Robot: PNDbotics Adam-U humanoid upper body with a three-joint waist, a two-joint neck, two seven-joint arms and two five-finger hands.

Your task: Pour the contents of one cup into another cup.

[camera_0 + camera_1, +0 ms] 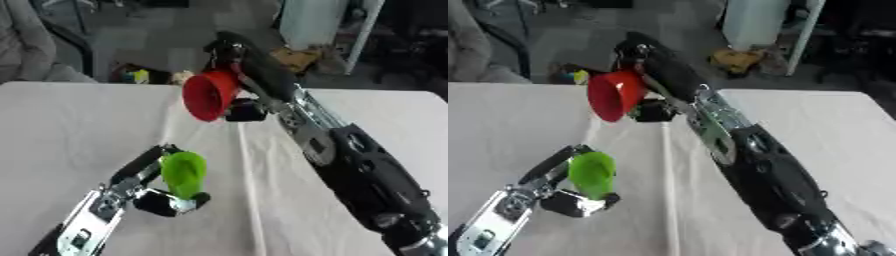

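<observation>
Red cup point(210, 94) tipped in right hand point(249, 75), contents unseen.

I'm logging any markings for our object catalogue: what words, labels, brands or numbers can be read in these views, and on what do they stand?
None can be read.
red cup, held tipped in the right hand: plain, no print visible.
green cup, held in the left hand: plain, no print visible.
white table: no markings.
Background clutter beyond the table's far edge: too blurred to tell whether it carries text.
</observation>
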